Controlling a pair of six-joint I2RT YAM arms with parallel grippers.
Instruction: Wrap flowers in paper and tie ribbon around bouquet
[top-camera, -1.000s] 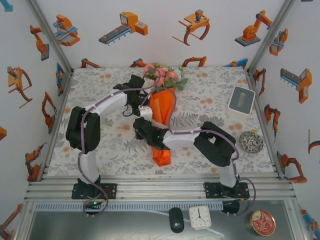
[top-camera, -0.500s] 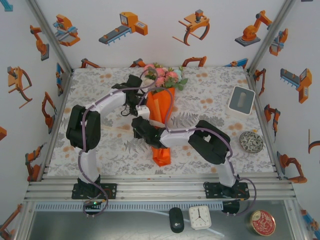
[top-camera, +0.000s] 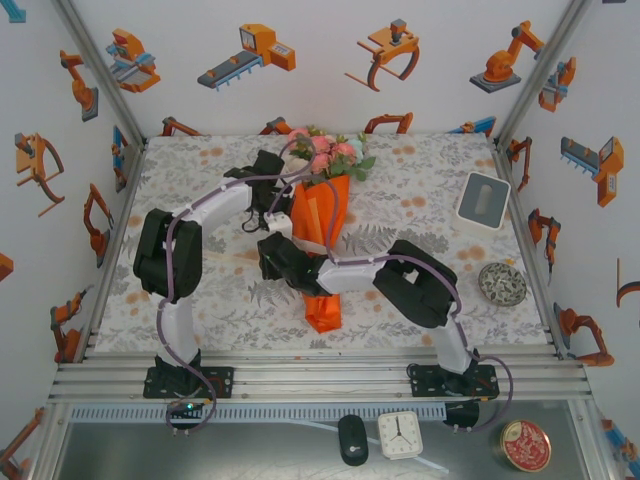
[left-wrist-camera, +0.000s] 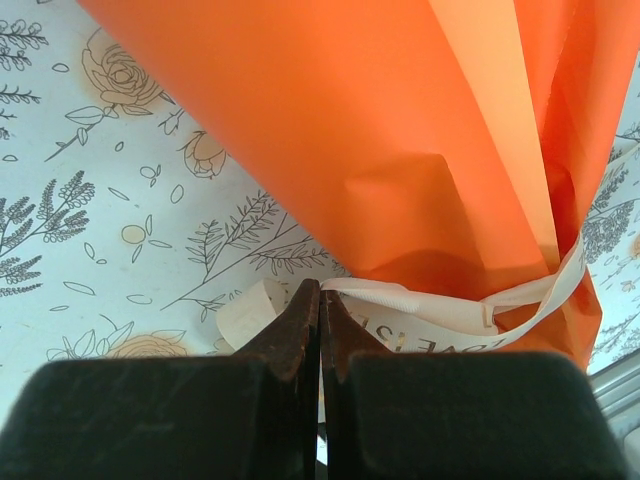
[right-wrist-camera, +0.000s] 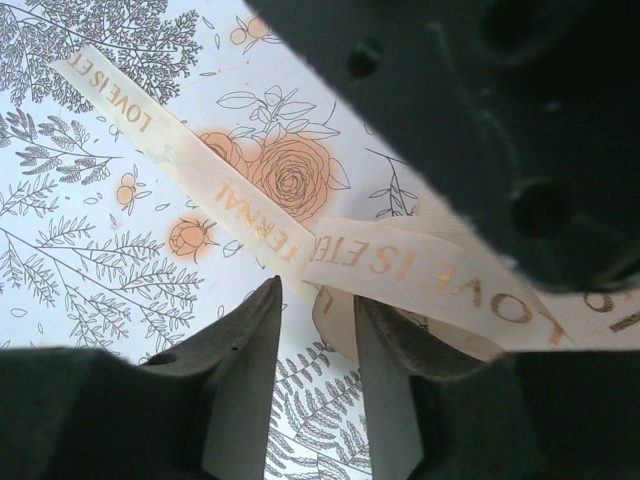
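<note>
One bouquet (top-camera: 318, 212), one ribbon (right-wrist-camera: 400, 265), two grippers: left gripper (left-wrist-camera: 320, 300) and right gripper (right-wrist-camera: 318, 305). Well right of the right gripper: one white box (top-camera: 483, 200), one round metal dish (top-camera: 502, 284). Behind both grippers, past the arm bases: one clock (top-camera: 400, 435), one black mouse (top-camera: 352, 440), one red round tin (top-camera: 525, 445).

orange-paper bouquet (top-camera: 325, 205) lies flat, blooms (top-camera: 325, 152) far end; cream ribbon (right-wrist-camera: 400, 262) w/ gold print round it.
</note>
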